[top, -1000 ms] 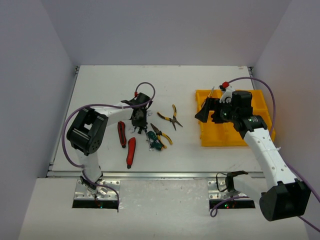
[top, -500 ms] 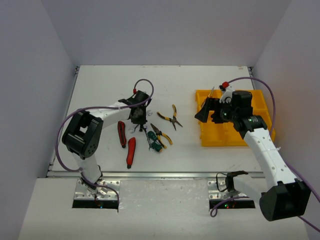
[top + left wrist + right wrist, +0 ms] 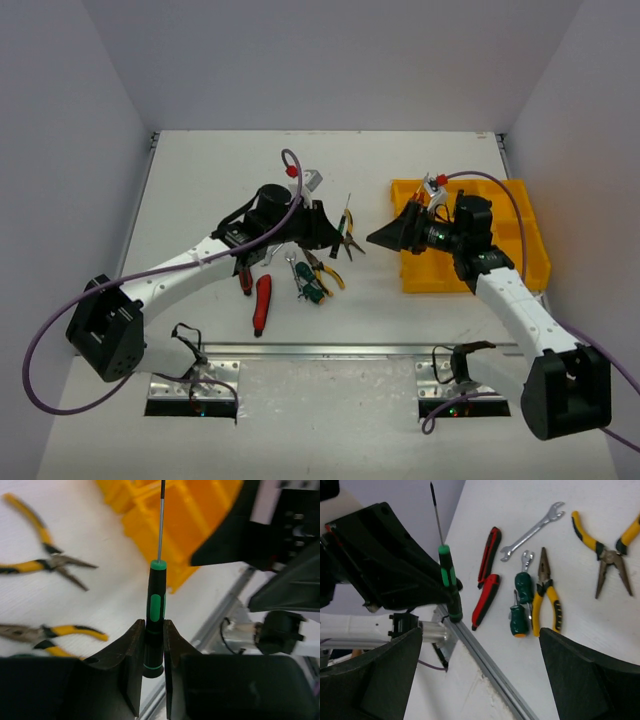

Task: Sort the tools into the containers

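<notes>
Handover looks underway: left pincer (image 3: 154, 635) clenches green screwdriver (image 3: 156, 595) left of yellow tray (image 3: 440, 275); released right pincer (image 3: 385, 236) must grab it.

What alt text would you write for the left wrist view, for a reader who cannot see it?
The left gripper is shut on the handle of a green-and-black screwdriver, its thin shaft pointing up toward the yellow tray. Yellow-handled pliers lie on the white table at left; the right arm, dark and blurred, fills the right side.
</notes>
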